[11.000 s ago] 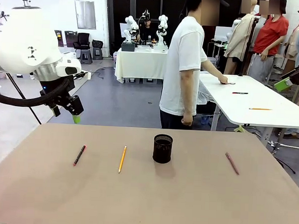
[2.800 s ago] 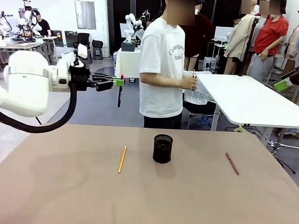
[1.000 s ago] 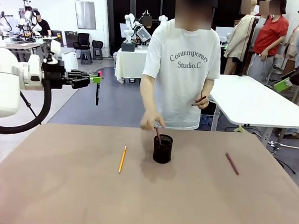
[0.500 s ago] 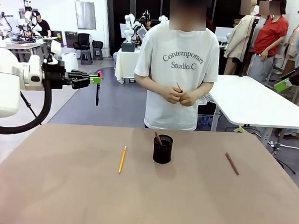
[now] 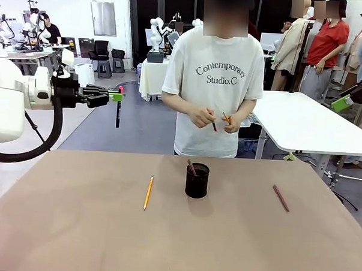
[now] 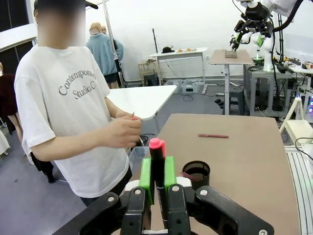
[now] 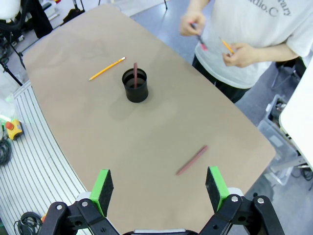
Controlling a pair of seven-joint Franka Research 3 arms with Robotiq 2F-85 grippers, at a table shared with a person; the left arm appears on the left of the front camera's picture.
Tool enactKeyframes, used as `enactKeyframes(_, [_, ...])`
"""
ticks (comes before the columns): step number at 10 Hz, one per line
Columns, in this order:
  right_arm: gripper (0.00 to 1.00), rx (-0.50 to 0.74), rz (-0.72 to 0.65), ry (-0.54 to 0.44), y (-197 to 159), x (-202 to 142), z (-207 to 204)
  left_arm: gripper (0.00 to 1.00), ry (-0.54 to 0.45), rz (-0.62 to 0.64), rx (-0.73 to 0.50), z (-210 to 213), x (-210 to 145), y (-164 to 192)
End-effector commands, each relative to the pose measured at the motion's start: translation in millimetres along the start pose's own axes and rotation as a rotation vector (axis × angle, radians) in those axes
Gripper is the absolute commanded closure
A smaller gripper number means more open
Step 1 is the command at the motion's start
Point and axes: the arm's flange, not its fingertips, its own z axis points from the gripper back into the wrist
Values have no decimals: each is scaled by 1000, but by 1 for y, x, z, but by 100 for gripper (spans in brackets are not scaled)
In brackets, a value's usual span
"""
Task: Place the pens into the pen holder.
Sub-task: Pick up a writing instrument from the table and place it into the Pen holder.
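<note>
your left gripper is clamped on the black pen just below its pink cap. the pen hangs upright, high off the table's left side and well apart from the pen holder. your right gripper has its jaws wide apart with nothing between them, above the maroon pen lying flat to the holder's right. the yellow pencil lies flat near the holder's left.

i'd expect all three to be light, stiff and smooth-barrelled, so a pen gripped near one end can pivot in the pads. take the two lying flat across mid-shaft. the mesh holder looks light too, and a sideways knock could tip it, so come in from straight above.

one dark stick already leans in the holder. the person's hands hold thin sticks, but how many is hard to make out. in the left wrist view your own fingers hide the black pen's lower end.
</note>
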Motion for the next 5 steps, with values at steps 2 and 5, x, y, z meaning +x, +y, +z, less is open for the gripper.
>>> enactKeyframes(2, [0, 2, 4, -4, 1, 1, 1, 100, -1, -9, -1, 0, 2, -1])
enactKeyframes(5, [0, 2, 4, -4, 1, 1, 1, 100, -1, -9, -1, 0, 2, -1])
